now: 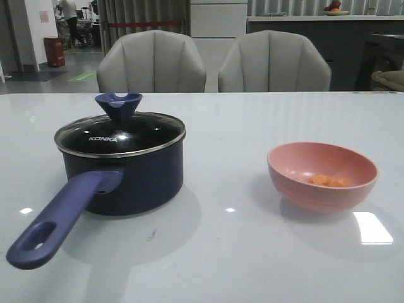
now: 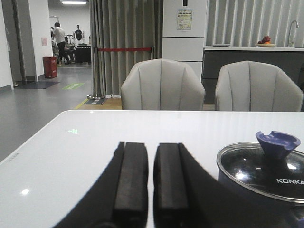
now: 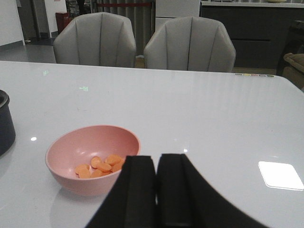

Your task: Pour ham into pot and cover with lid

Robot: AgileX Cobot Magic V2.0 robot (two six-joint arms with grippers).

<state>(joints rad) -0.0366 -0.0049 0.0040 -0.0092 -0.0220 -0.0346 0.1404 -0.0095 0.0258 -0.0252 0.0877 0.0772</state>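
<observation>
The navy pot [image 1: 126, 173] stands on the left of the white table, its purple-blue handle [image 1: 60, 221] pointing toward me. The glass lid [image 1: 120, 134] with its blue knob [image 1: 118, 105] sits on the pot; it also shows in the left wrist view [image 2: 263, 171]. The pink bowl [image 1: 322, 175] on the right holds several orange ham slices [image 1: 329, 180], seen clearly in the right wrist view [image 3: 99, 166]. My left gripper [image 2: 151, 147] is partly open and empty, short of the pot. My right gripper [image 3: 156, 159] is partly open and empty, beside the bowl [image 3: 92, 156]. Neither gripper shows in the front view.
Two grey chairs [image 1: 151, 63] [image 1: 274, 62] stand behind the table's far edge. The table [image 1: 227, 252] is glossy with bright light reflections. A dark counter and curtains are in the background.
</observation>
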